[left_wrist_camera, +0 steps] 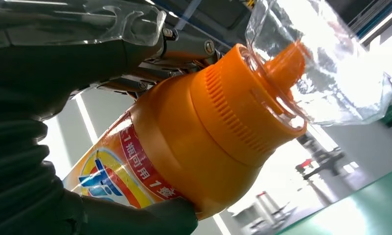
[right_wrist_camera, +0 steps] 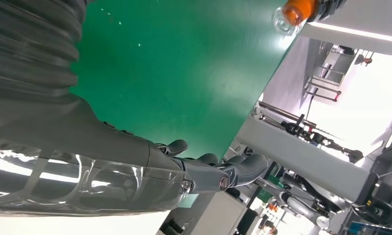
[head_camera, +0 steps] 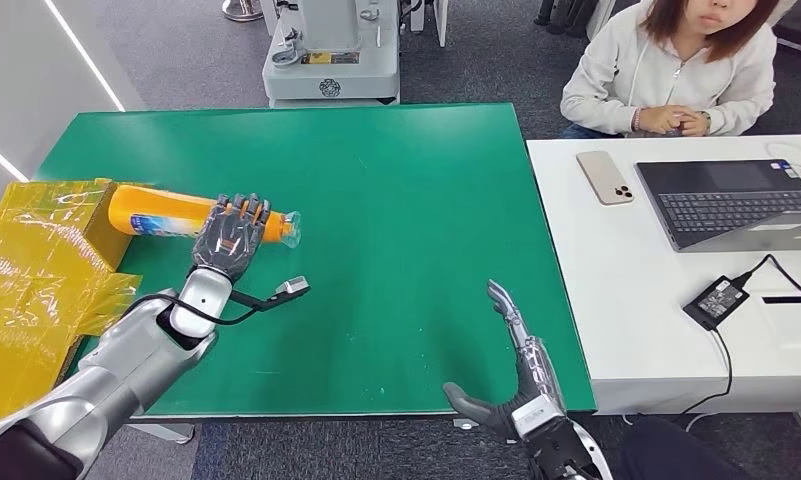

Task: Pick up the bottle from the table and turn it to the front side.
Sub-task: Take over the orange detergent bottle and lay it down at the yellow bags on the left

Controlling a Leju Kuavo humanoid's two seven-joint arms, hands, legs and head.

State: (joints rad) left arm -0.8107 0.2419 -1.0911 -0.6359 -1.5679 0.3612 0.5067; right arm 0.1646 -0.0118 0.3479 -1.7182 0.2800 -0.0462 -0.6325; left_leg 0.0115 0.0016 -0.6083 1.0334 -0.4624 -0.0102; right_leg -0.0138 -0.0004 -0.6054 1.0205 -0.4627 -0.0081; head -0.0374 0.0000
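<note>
Above the left part of the green surface is the orange bottle, on its side, its clear cap pointing toward the middle of the mat and its base toward the yellow box at the left edge. The left hand lies over the bottle near the neck, fingers draped across its body; the left wrist view shows the thumb and dark fingers wrapped around the labelled body just behind the ribbed orange collar, so the hand grips it. The bottle is lifted off the mat.

The right hand sits at the near edge of the surface, well apart from the bottle, fingers stretched out and spread, holding nothing; in its wrist view the fingers reach past the mat's edge.

Crumpled yellow tape or film wraps the yellow box, which overhangs the left border of the surface. Just beside the green surface on the right stands a white desk with a phone, an open laptop and a black power adapter with its cable. A person in a pale hooded top sits behind that desk, hands together. Beyond the far edge, on the grey floor, stands a pale grey machine base.
</note>
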